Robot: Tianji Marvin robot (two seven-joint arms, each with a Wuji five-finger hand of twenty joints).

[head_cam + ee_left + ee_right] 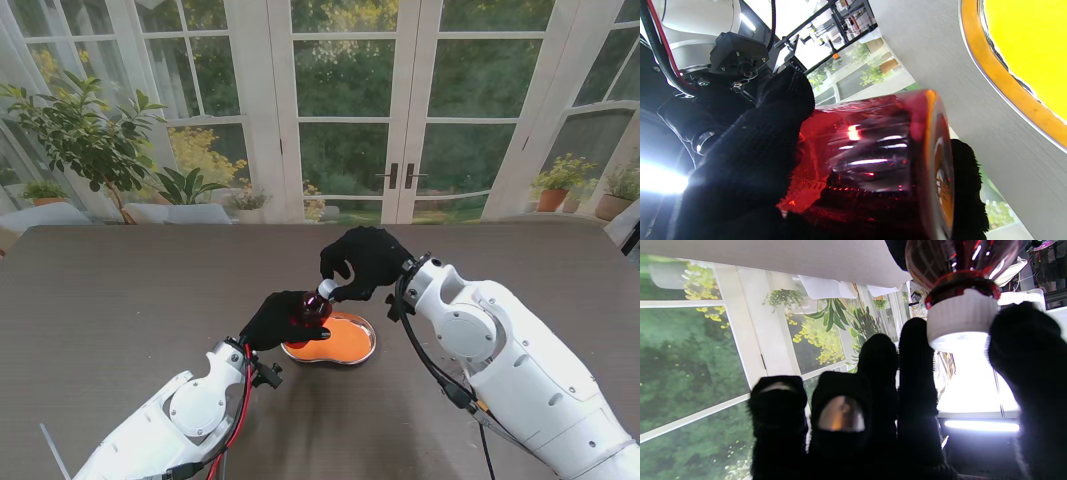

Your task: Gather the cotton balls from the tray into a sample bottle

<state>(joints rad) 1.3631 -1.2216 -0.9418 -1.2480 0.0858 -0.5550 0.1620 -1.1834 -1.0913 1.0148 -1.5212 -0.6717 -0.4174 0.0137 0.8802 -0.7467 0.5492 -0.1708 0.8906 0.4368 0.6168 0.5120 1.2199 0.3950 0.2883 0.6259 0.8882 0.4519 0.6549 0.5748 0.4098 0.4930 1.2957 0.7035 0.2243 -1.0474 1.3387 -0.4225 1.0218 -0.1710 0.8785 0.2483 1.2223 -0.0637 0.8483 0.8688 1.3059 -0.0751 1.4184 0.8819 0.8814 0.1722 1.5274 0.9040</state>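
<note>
Gripping the dark red translucent sample bottle [309, 312] above the orange kidney-shaped tray [340, 345], the left robot hand [275, 320] is steadying it while the right robot hand [365, 262] is pinching its white ribbed cap [960, 320], ideally twisting squarely without tilting.

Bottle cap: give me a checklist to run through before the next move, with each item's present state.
1. Left hand holds the red bottle by its body: ok.
2. Right hand fingers pinch the white cap: ok.
3. Cap seated on the bottle neck: ok; whether loosened, cannot tell.
4. Bottle held over the orange tray: ok.
5. Cotton balls visible in the tray: no.
6. Bottle contents: cannot tell through the dark glass.
</note>
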